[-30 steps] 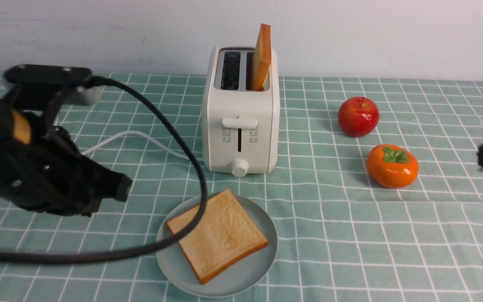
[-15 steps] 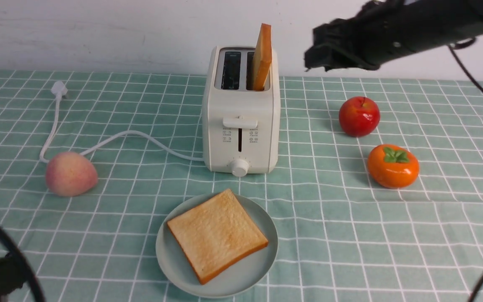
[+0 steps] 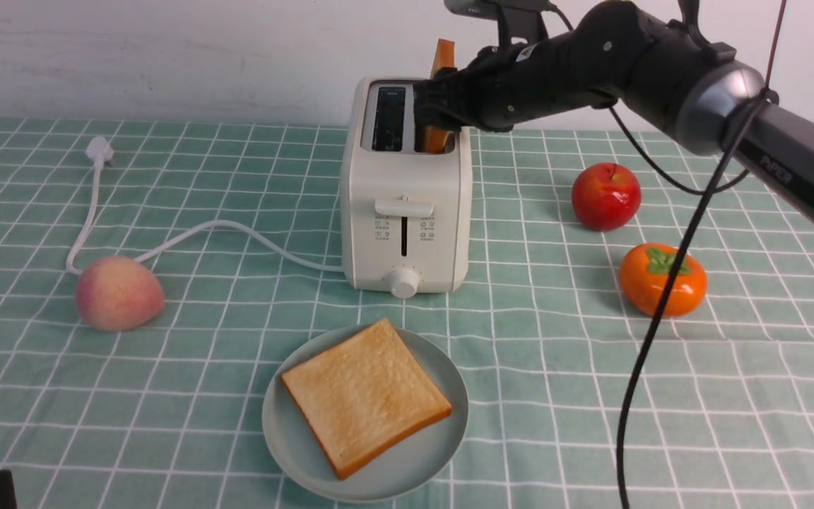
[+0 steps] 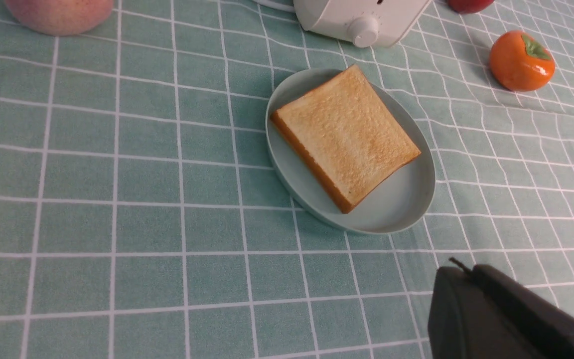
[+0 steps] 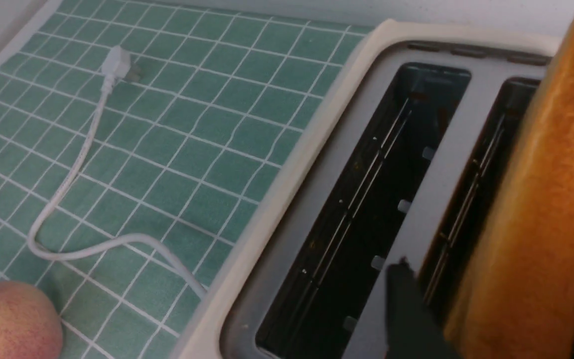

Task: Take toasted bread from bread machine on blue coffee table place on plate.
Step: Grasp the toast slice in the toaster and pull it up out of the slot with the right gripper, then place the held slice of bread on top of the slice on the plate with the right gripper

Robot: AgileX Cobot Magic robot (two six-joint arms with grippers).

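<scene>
Golden square toast slice stands proud of the cream-white toaster, so we straddle it with our right fingers, whether pinching we cannot tell, while our closed left fingers idle clear of the round blue-green plate.

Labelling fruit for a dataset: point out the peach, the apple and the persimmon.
peach (image 3: 119,293), front view, middle of skin.
apple (image 3: 605,196), front view, red front face.
persimmon (image 4: 520,62), left wrist view, orange body.
</scene>
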